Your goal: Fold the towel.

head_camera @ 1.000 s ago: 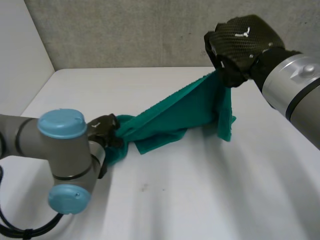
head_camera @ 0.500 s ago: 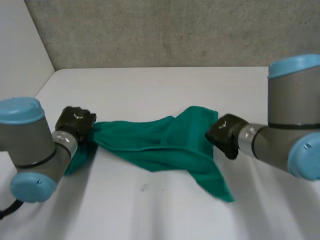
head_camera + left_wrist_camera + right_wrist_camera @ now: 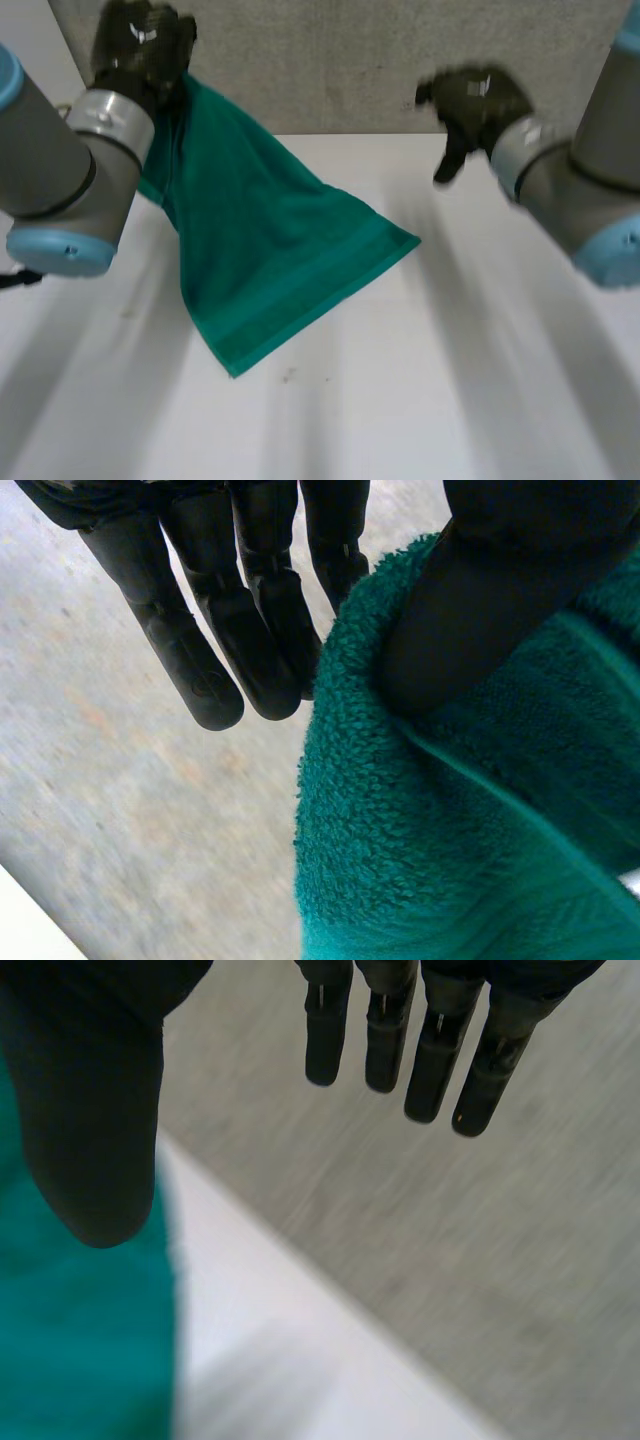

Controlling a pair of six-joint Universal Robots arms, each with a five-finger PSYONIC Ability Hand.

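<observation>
The green towel (image 3: 270,240) hangs from my left hand (image 3: 145,40), which is raised high at the left. Its lower part slopes down to the white table (image 3: 450,380), with one corner pointing right. In the left wrist view my thumb (image 3: 480,600) pinches the towel's (image 3: 450,830) thick hemmed edge, while the fingers (image 3: 210,670) stretch out straight beside it. My right hand (image 3: 470,100) hovers at the upper right, apart from the towel, open and empty. In the right wrist view its fingers (image 3: 435,1060) are straight and spread from the thumb, with the towel (image 3: 70,1340) lying beyond the thumb.
A grey wall (image 3: 330,60) rises right behind the table's far edge. Both grey arms come in from the sides, the left one (image 3: 60,190) beside the hanging towel. Bare table lies in front and to the right of the towel.
My left hand has swung from table height up high, lifting the towel's end. My right hand has let go of the towel, opened and moved away.
</observation>
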